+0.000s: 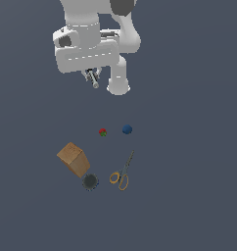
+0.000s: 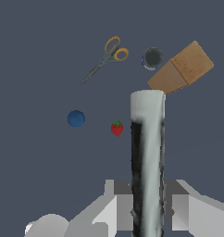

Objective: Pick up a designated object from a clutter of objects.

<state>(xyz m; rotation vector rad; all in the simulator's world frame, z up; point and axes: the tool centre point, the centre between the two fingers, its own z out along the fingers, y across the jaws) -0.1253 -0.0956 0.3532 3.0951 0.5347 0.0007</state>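
We hold the marker [image 2: 147, 157] pinched in the gripper [image 1: 93, 78], high at twelve o'clock above the box [image 1: 73, 159]; lift steadily, keeping the pinch firm.

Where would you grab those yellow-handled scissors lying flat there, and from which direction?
Probably at the slim neck where the closed blades meet the yellow handles, coming straight down from above. The scissors lie flat, so there is little to grip from the side, and the loops look too wide. The gripper is shut on the stick, so it isn't free.
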